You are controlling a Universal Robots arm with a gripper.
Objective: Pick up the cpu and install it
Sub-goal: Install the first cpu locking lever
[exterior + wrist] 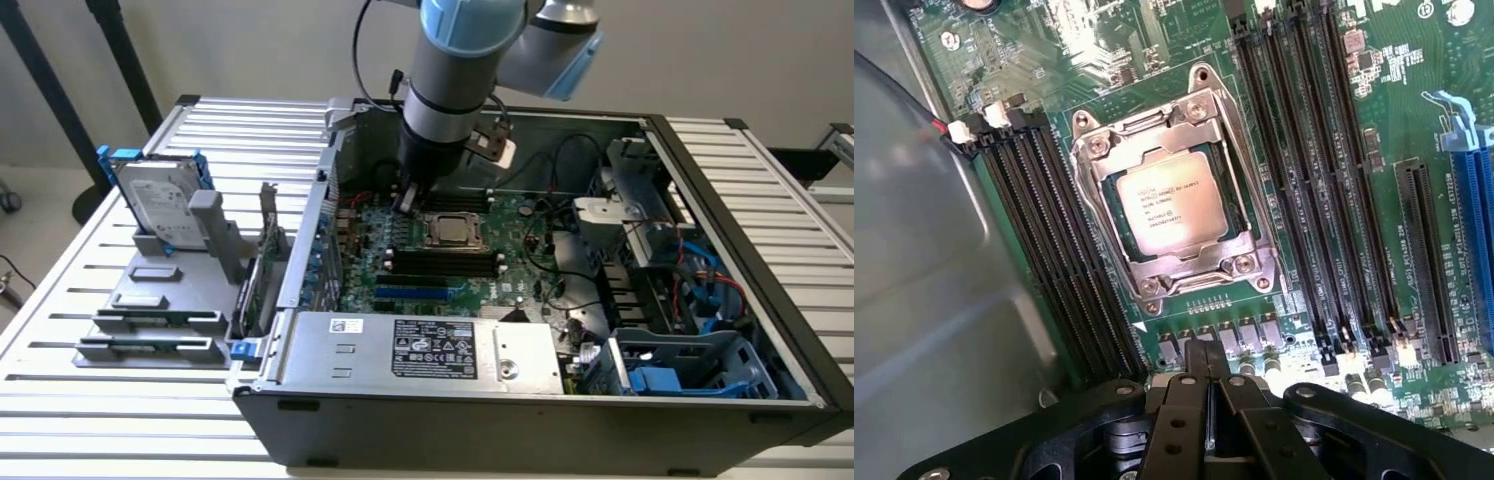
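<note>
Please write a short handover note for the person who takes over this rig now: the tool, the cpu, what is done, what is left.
Tool: shut, holding nothing, low over the motherboard beside the socket.
Cpu: lies flat in the socket, inside the metal frame, inside the open case.
Done: cpu picked and placed in the socket, tool off it.
Left: whether the frame is latched cannot be told; check it.

In the exterior view the arm point(461, 70) is cut off at twelve o'clock. The fan bracket point(694, 370) hides parts at four o'clock, and the label point(434, 348) print is too small to read.
</note>
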